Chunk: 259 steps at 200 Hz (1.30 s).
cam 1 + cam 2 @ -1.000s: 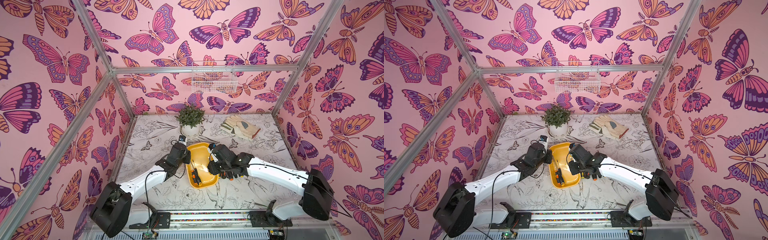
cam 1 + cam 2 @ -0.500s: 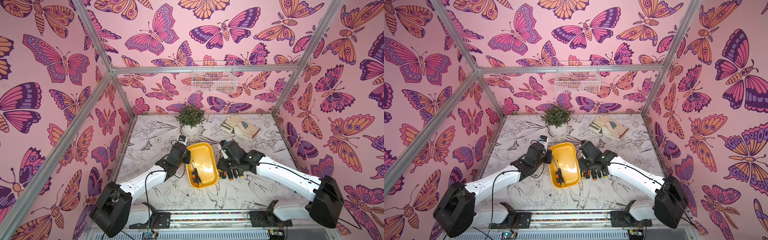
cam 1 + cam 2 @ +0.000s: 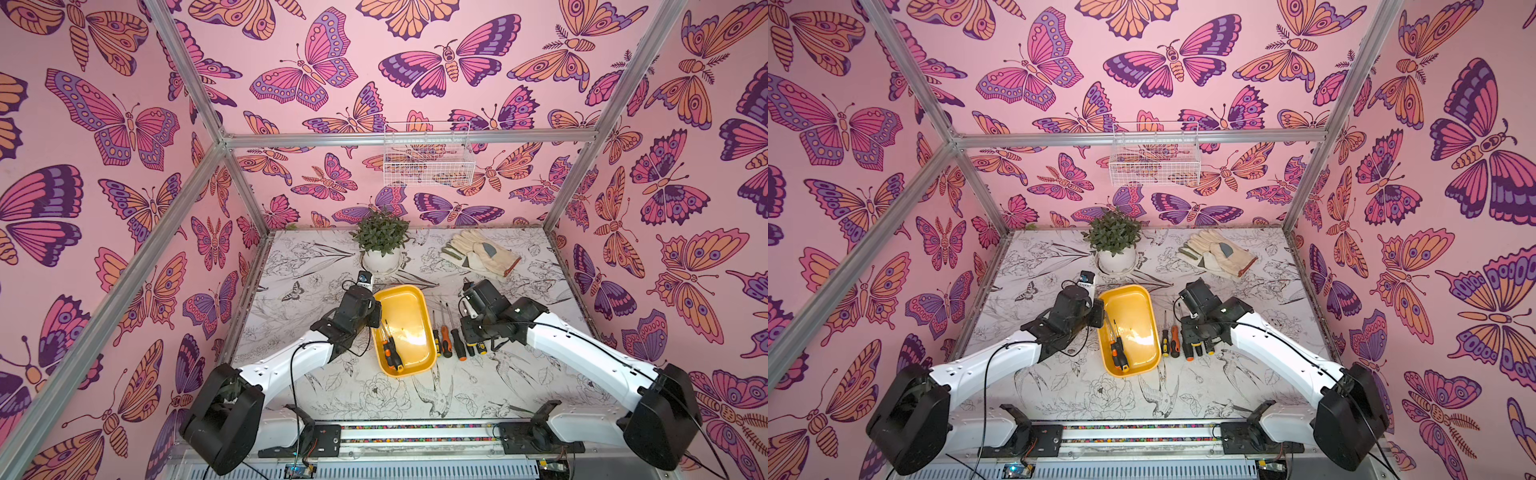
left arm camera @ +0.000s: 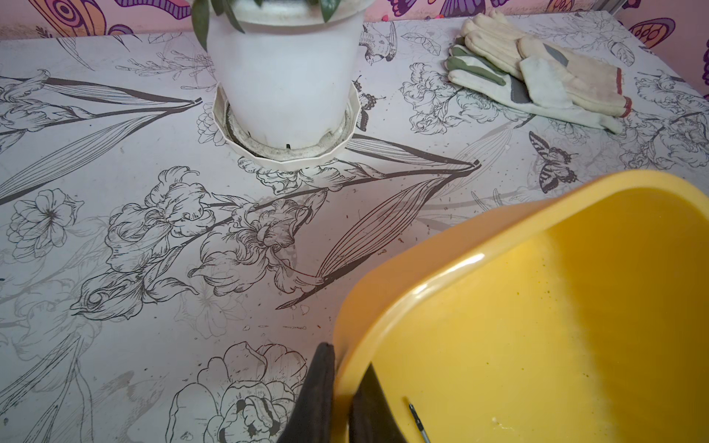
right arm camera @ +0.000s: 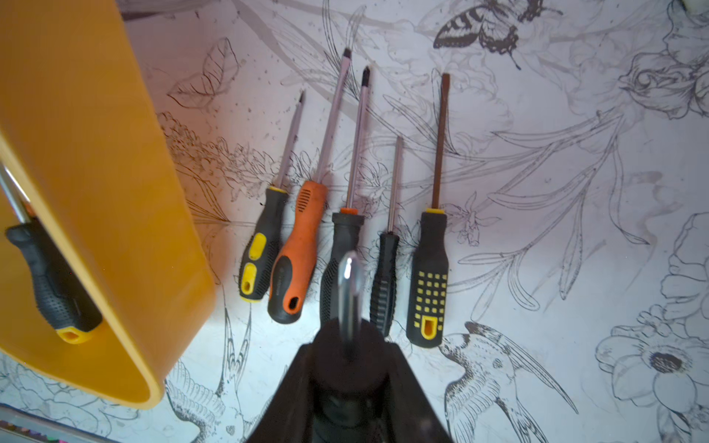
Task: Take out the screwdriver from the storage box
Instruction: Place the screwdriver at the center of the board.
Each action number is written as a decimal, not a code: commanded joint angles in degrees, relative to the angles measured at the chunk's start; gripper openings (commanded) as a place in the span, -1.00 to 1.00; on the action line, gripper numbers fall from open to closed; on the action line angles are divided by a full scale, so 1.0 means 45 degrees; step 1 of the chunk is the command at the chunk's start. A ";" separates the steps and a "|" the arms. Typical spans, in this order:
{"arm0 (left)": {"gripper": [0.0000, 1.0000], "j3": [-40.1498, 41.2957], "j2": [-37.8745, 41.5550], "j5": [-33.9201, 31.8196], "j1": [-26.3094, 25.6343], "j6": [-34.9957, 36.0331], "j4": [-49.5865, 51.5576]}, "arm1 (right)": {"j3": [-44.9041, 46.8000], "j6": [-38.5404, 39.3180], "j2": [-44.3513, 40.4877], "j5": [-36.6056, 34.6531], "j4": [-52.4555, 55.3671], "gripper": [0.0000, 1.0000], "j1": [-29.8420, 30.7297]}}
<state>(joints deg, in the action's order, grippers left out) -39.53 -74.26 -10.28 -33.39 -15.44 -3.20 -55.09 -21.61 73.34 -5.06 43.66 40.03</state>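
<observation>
Eight screwdrivers in all. A row of five screwdrivers (image 5: 343, 230) lies on the tabletop (image 3: 316, 266) just past the right fingers (image 5: 412, 399). One held screwdriver (image 5: 348, 284) is pinched between them. Two boxed screwdrivers (image 3: 390, 351) lie near the left fingers (image 4: 314, 399). There is one storage box (image 3: 405, 309), one potted plant (image 3: 380, 241), two gloves (image 3: 482, 253) and one wire basket (image 3: 428, 166).

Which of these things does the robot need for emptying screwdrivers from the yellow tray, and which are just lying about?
Part of the job:
storage box, gripped at its rim by the left gripper; boxed screwdrivers inside it; held screwdriver in the right gripper; five screwdrivers laid beside the box.

Just lying about:
potted plant; gloves; wire basket on the back wall.
</observation>
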 commanded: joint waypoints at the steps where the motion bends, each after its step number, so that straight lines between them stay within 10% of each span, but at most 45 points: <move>1: -1.00 0.0324 -0.0106 -0.0029 -0.0042 0.0519 0.0303 | -0.0043 0.0415 -0.0072 -0.0409 0.0695 -1.00 -0.0331; 259: -1.00 0.0163 -0.0316 -0.0099 -0.0039 0.0551 0.0312 | -0.0414 0.2672 0.3086 0.0264 0.0504 -1.00 -0.3656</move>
<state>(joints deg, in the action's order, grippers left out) -39.53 -74.39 -10.28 -33.39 -15.27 -3.25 -55.42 -10.39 85.97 -4.89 46.57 24.40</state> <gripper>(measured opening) 0.119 0.300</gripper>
